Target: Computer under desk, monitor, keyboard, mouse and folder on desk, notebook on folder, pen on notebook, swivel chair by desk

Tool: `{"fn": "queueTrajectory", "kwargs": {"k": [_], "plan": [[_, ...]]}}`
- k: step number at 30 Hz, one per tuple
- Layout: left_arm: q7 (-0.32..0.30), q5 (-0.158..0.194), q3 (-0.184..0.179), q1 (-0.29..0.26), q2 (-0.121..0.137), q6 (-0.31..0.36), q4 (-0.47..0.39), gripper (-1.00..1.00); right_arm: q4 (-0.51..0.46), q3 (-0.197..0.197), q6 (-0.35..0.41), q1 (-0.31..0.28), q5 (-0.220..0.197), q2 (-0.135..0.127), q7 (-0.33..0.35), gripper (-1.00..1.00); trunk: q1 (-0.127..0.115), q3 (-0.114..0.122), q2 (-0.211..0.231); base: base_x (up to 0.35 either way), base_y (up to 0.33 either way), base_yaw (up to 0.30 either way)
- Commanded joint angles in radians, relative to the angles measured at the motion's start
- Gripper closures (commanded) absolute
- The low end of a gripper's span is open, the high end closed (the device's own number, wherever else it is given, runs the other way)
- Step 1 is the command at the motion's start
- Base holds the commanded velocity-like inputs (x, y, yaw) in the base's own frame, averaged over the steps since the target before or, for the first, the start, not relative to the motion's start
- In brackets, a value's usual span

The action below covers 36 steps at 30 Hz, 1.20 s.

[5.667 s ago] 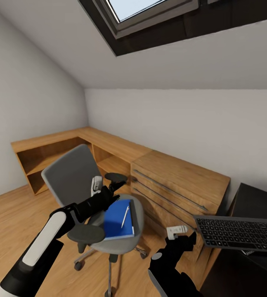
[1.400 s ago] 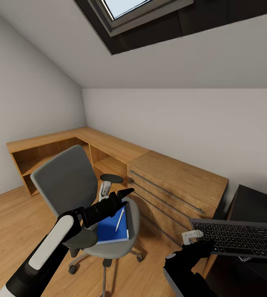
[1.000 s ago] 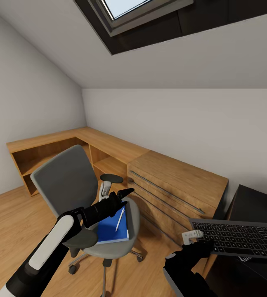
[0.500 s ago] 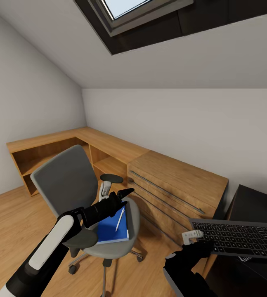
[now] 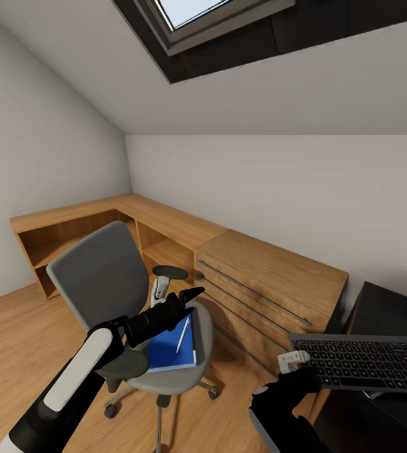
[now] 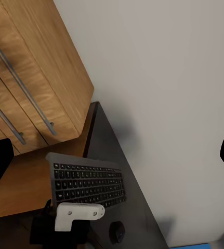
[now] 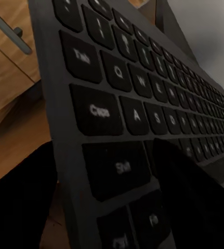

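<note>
Two tools: the right tool (image 5: 301,371) pinches the keyboard (image 5: 367,362); right wrist view reads Caps, Shift; the left tool (image 5: 187,296) hangs spread above the folder (image 5: 168,349)

keyboard (image 7: 143,104) keys legible: Tab, Caps, Shift, Ctrl, Q, W, A.

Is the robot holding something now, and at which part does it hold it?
The right gripper holds the keyboard by its left end, near the Shift and Caps keys. The left gripper is open and holds nothing, above the swivel chair.
</note>
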Motion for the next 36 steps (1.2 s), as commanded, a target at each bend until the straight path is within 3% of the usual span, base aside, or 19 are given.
{"fn": "queueTrajectory", "kwargs": {"k": [1,17,36], "plan": [[0.009,0.011,-0.001,-0.001,0.001,0.0,-0.001,-1.0,0.0,0.005,0.0,-0.001,-0.015,-0.001,-0.007,1.0,0.0,-0.001,-0.001,0.0,0.0,0.0],[0.009,0.011,-0.001,-0.001,0.001,0.0,-0.001,-1.0,0.0,0.005,0.0,-0.001,-0.014,-0.001,-0.008,1.0,0.0,-0.001,-0.001,0.0,0.0,0.0],[0.01,0.011,-0.001,-0.001,0.001,0.0,-0.001,-1.0,-0.001,0.005,0.0,-0.001,-0.014,-0.004,-0.04,1.0,-0.073,0.058,0.132,0.0,0.0,0.0]]}}
